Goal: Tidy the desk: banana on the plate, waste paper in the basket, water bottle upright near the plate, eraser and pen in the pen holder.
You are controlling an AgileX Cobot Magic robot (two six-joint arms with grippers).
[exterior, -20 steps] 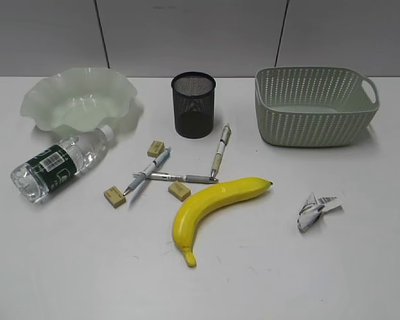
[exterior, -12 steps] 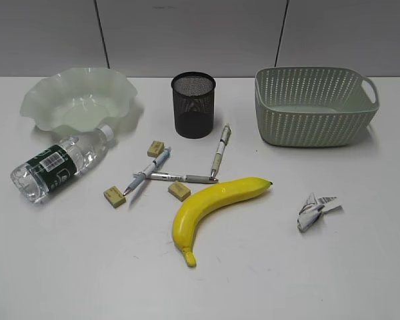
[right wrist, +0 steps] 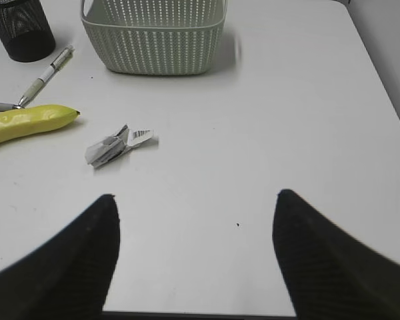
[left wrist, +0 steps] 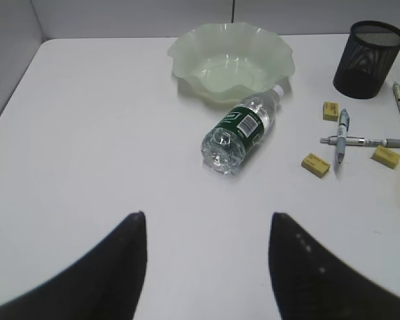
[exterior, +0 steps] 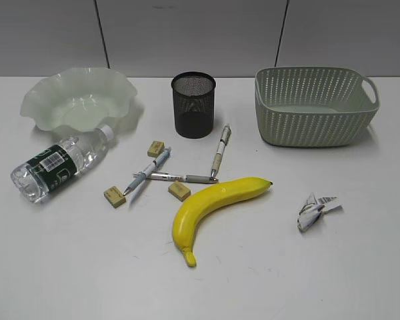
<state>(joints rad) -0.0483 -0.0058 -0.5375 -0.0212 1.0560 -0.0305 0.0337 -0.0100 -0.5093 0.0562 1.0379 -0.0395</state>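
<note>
The yellow banana (exterior: 213,203) lies mid-desk. The ruffled pale green plate (exterior: 80,100) stands back left, and the water bottle (exterior: 57,163) lies on its side beside it. The waste paper (exterior: 315,210) lies at the right, in front of the perforated basket (exterior: 315,107). The black mesh pen holder (exterior: 193,105) stands at the back centre. Three pens (exterior: 177,177) and three erasers (exterior: 179,191) lie in front of it. My left gripper (left wrist: 207,217) is open and empty, well short of the bottle (left wrist: 238,130). My right gripper (right wrist: 195,197) is open and empty, short of the waste paper (right wrist: 113,147). Neither gripper shows in the exterior view.
The white desk (exterior: 287,267) reaches a grey wall at the back. In the left wrist view its left edge (left wrist: 17,80) meets a grey panel. In the right wrist view its right edge (right wrist: 387,87) runs close by.
</note>
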